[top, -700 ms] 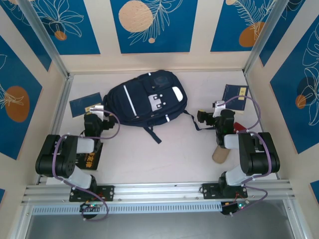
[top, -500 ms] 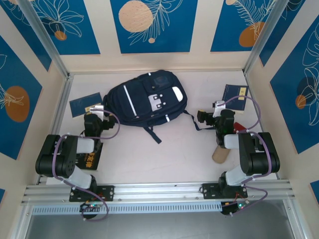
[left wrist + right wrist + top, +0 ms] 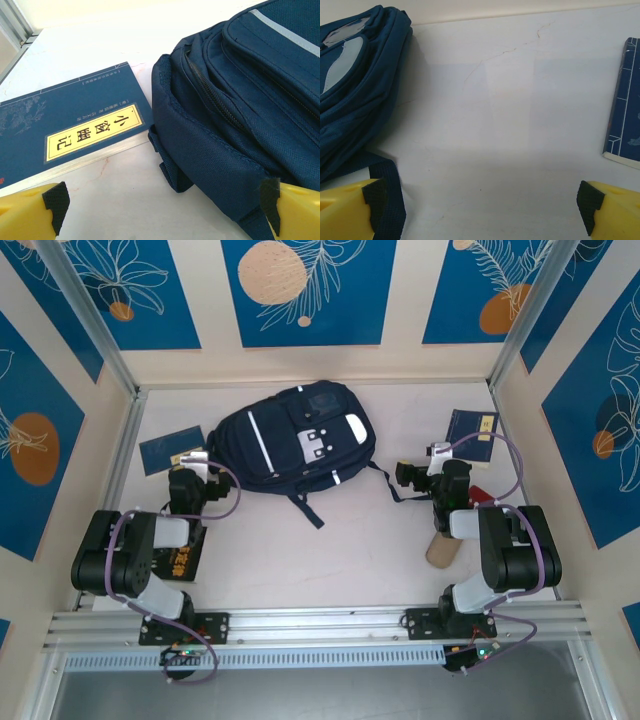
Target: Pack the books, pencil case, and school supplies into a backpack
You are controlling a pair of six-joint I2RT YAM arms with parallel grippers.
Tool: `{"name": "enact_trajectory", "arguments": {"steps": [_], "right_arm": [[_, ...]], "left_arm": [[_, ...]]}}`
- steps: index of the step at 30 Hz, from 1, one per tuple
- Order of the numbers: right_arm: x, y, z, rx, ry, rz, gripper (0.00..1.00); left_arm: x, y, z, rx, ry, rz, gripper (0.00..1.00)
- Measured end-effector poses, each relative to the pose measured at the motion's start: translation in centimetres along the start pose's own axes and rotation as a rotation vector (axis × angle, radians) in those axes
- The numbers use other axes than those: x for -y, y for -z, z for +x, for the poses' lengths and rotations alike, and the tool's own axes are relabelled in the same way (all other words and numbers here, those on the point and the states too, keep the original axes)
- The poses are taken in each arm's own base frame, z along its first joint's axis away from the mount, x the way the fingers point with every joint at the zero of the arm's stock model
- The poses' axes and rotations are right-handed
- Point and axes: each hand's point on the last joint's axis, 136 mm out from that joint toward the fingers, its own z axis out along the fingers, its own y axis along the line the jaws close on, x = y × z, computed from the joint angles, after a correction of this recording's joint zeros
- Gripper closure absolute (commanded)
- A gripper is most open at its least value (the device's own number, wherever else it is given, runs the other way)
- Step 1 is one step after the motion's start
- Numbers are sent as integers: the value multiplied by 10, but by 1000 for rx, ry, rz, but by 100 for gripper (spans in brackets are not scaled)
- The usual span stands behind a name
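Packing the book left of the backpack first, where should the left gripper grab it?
Probably pinch the book at its near long edge from the near side: it lies flat, that pale edge faces the open left gripper, and the backpack crowds its right corner.

Backpack (image 3: pixel 295 440) laid mid-table (image 3: pixel 370 540), toward the far edge. Left book (image 3: pixel 170 450) set just beside it, against the left edge. Right book (image 3: pixel 472 428) placed near the far right corner, well apart from the backpack.
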Motion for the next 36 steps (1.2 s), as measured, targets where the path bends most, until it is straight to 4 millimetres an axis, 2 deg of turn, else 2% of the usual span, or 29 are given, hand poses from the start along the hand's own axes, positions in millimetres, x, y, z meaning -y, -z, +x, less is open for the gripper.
{"name": "enact_trajectory", "arguments": {"steps": [7,9,11,16,20,25,28,30,31,34,36], "right_arm": [[-2,2,0,11,1,-10,1],[-1,5,-1,7,1,-2,1],[-2,12,-9,21,4,9,1],[-8,33,-52,70,-9,41,1],[-21,50,-91,87,-83,34,1],[-34,61,-111,-11,-256,24,0],[-45,58,-107,-121,-349,1,4],[-55,51,-93,-205,-380,-16,4],[-64,46,-82,-259,-384,-29,4],[-92,39,-45,-412,-375,-60,4],[-108,38,-26,-489,-370,-84,4]], "left_arm": [[-4,2,-1,4,9,-19,0],[-5,6,-8,19,11,-21,0],[-7,13,-17,35,14,-28,0],[-13,32,-48,43,49,-31,0],[-12,45,-90,16,118,-2,0],[-1,59,-133,-38,245,85,0],[12,53,-137,-116,320,152,3],[25,41,-130,-185,365,197,5],[31,33,-123,-225,388,216,5],[51,9,-92,-367,461,260,15],[64,-5,-75,-450,490,287,18]]}}
